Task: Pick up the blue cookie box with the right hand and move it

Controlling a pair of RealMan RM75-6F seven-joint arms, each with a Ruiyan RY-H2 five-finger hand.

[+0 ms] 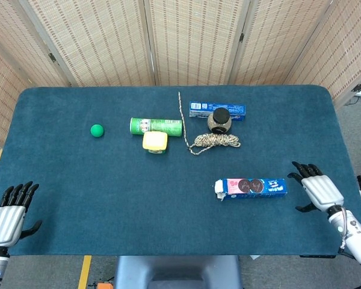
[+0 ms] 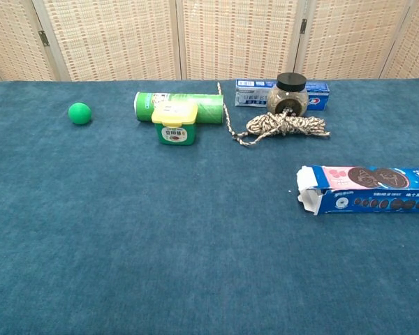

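Observation:
The blue cookie box (image 1: 251, 187) lies flat on the table right of centre, its left end flap open; the chest view shows the cookie box (image 2: 366, 189) at the right edge. My right hand (image 1: 314, 189) hovers just right of the box's right end, fingers spread, holding nothing and a small gap away from it. My left hand (image 1: 7, 215) rests open at the table's front left corner. Neither hand appears in the chest view.
At the back of the table sit a green ball (image 1: 97, 130), a green tube (image 1: 156, 126) lying on its side, a yellow tub (image 1: 154, 142), a coil of rope (image 1: 215, 141), a dark-lidded jar (image 1: 219, 120) and a blue flat box (image 1: 200, 109).

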